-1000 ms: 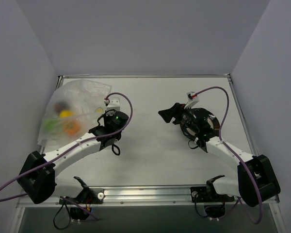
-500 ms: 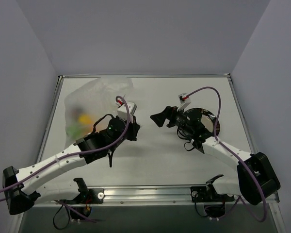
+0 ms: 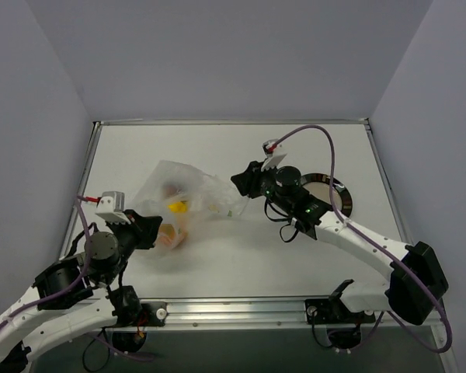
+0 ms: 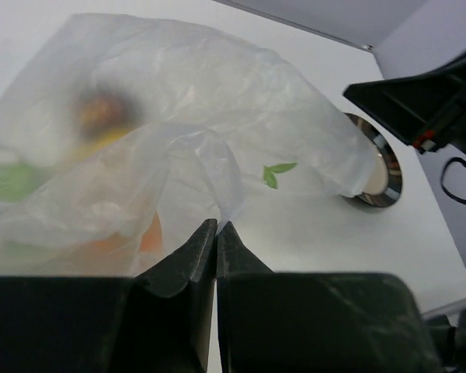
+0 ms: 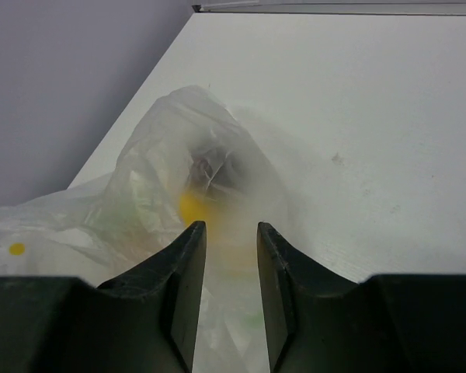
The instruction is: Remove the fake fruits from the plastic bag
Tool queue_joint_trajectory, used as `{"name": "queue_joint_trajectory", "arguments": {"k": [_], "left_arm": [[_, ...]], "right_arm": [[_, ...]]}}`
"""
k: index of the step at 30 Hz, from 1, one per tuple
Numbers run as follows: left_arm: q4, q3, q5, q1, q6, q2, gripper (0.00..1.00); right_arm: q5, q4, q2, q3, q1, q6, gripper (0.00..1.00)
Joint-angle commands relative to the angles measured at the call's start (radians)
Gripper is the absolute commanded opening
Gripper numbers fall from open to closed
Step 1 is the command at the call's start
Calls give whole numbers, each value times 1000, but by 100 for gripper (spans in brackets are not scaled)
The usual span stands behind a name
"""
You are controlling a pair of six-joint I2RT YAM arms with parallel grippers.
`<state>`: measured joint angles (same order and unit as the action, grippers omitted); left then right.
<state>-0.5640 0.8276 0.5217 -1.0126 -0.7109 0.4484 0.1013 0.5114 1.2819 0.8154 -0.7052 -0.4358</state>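
Note:
The plastic bag [image 3: 194, 198] lies crumpled left of the table's middle, translucent white, with fake fruits inside: a yellow one [image 3: 176, 207], an orange one [image 3: 168, 233] and a dark one [image 3: 173, 187]. My left gripper [image 3: 154, 231] is shut on a fold of the bag [image 4: 217, 175] at its near-left end; the jaws [image 4: 217, 227] pinch the film. Orange [image 4: 149, 233], green [image 4: 4, 180] and dark [image 4: 101, 113] fruits blur through it. My right gripper [image 3: 239, 183] is open at the bag's right end. In the right wrist view its fingers [image 5: 227, 233] straddle the bag [image 5: 147, 194] just short of the yellow fruit [image 5: 190, 208].
A dark round plate [image 3: 340, 194] sits right of the middle, partly under my right arm; it also shows in the left wrist view [image 4: 382, 177]. Grey walls close in the table on the left, back and right.
My left arm has pulled back to the near left, dragging the bag from the far-left corner toward the middle. My right gripper has moved left to the bag's right end.

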Motion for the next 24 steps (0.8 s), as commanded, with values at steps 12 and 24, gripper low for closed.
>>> {"name": "queue_joint_trajectory", "arguments": {"k": [12, 24], "left_arm": [[-132, -47, 136, 2, -78, -37, 2], [-132, -36, 130, 2, -19, -63, 2]], "right_arm": [[-362, -174, 30, 212, -422, 143, 27], [-414, -203, 114, 320, -524, 180, 17]]}}
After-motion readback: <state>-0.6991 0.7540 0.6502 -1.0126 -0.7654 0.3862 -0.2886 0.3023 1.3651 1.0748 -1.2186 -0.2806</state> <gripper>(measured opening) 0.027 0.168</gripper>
